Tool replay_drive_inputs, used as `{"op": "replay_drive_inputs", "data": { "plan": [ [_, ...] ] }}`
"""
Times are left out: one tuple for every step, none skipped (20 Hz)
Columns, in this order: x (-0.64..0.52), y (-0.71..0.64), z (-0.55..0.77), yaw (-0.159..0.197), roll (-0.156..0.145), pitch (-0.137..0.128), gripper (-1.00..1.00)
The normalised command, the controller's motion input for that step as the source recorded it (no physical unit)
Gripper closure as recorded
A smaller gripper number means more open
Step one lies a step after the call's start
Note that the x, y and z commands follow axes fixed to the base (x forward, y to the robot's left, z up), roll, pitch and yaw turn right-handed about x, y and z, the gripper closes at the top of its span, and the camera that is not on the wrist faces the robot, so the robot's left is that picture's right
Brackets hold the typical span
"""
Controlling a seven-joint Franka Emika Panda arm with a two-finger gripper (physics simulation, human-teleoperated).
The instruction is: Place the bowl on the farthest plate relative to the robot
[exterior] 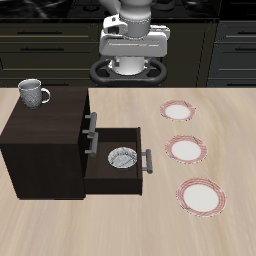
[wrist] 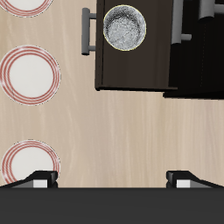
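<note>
The bowl (exterior: 122, 158) (wrist: 124, 26), pale grey with a speckled inside, lies in the open drawer (exterior: 112, 172) of a dark cabinet. Three red-rimmed white plates lie in a row beside the cabinet. The farthest plate from the robot (exterior: 201, 196) (wrist: 26, 4) is the one nearest the table's front edge, and it is cut off at the edge of the wrist view. My gripper (exterior: 133, 50) (wrist: 109, 178) hangs high near the robot's base, far back from the bowl, open, with nothing between its fingers.
A grey handled mug (exterior: 33, 93) stands on top of the dark cabinet (exterior: 45, 130). The middle plate (exterior: 186, 150) (wrist: 29, 73) and the back plate (exterior: 180, 110) (wrist: 29, 162) lie on the wooden table. The drawer handle (exterior: 148, 160) (wrist: 87, 31) sticks out toward the plates.
</note>
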Motion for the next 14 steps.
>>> {"op": "replay_drive_inputs", "data": {
  "plan": [
    [0.19, 0.15, -0.02, -0.033, -0.019, -0.011, -1.0],
    [0.14, 0.13, -0.03, -0.035, -0.017, -0.004, -1.0],
    [0.42, 0.18, -0.03, -0.034, -0.036, 0.013, -1.0],
    [0.0, 0.0, 0.0, 0.0, 0.0, 0.0, -1.0],
    [0.7, 0.34, 0.01, -0.103, -0.051, 0.021, -1.0],
    [0.23, 0.11, 0.03, -0.038, -0.019, 0.002, -1.0],
    [0.3, 0.23, 0.04, 0.079, -0.05, -0.085, -1.0],
    [0.17, 0.04, 0.0, 0.036, -0.028, -0.033, -1.0],
    [0.41, -0.04, -0.05, -0.14, -0.034, 0.083, -1.0],
    [0.26, 0.01, 0.05, -0.015, 0.003, 0.005, -1.0],
    [0.29, -0.09, 0.01, -0.018, -0.033, -0.031, -1.0],
    [0.29, -0.05, 0.0, -0.11, -0.006, 0.052, -1.0],
    [0.23, 0.01, 0.03, -0.007, 0.021, -0.002, -1.0],
    [0.32, -0.09, 0.04, -0.091, -0.068, -0.011, -1.0]
  ]
}}
